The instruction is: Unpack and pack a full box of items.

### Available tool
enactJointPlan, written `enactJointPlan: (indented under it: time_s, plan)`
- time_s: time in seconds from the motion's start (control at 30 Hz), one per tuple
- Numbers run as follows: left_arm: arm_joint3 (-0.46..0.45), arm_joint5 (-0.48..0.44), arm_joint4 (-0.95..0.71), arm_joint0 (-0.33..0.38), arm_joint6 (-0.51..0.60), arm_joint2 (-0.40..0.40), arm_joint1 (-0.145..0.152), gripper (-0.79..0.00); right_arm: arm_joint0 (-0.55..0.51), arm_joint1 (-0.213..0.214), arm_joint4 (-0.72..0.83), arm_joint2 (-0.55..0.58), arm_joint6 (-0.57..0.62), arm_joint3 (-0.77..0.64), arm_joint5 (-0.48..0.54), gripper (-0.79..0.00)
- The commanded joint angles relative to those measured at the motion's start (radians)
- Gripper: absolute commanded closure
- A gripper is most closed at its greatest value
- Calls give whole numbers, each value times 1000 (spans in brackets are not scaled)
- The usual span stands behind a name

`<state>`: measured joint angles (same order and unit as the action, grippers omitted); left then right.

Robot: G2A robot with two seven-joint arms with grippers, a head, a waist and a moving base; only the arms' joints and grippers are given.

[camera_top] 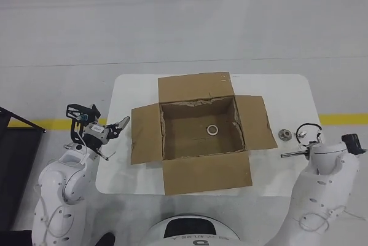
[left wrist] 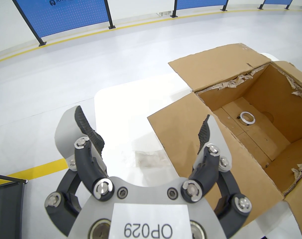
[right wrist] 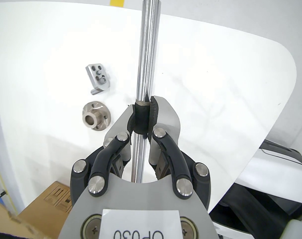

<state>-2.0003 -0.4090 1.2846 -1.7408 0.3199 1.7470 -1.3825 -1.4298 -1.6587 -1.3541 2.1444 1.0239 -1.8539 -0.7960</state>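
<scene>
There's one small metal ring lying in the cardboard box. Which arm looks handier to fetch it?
Left, probably. The left hand is open and empty beside the cardboard box, facing the metal ring. The right hand is shut on a steel rod, away from the box.

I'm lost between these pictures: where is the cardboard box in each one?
Top view: the cardboard box sits mid-table, flaps spread.
Left wrist view: open, just beyond the left gripper, a ring on its floor.
Right wrist view: a printed corner of it beside the right gripper, which holds a steel rod.
Shared landmark: the white table.
</scene>
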Motion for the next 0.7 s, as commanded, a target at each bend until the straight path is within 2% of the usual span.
enactJointPlan:
  time_s: [0.0, 0.1, 0.23, 0.33, 0.43, 0.53, 0.67]
  plan:
    - [0, 0, 0, 0, 0, 0, 0, -785, -39, -9, 99, 11, -11, -88, -11, 0]
    - [0, 0, 0, 0, 0, 0, 0, -785, -101, -22, 280, 34, -18, -206, 7, 0]
    - [0, 0, 0, 0, 0, 0, 0, -785, -203, -36, 604, 93, 10, -324, 138, 0]
    - [0, 0, 0, 0, 0, 0, 0, -785, -271, -46, 775, 106, -7, -379, 217, 0]
    - [0, 0, 0, 0, 0, 0, 0, -785, -337, -53, 863, 78, -22, -429, 270, 0]
    - [0, 0, 0, 0, 0, 0, 0, -785, -396, -55, 887, 45, -30, -468, 306, 0]
    - [0, 0, 0, 0, 0, 0, 0, -785, -396, -55, 887, 45, -30, -468, 306, 0]
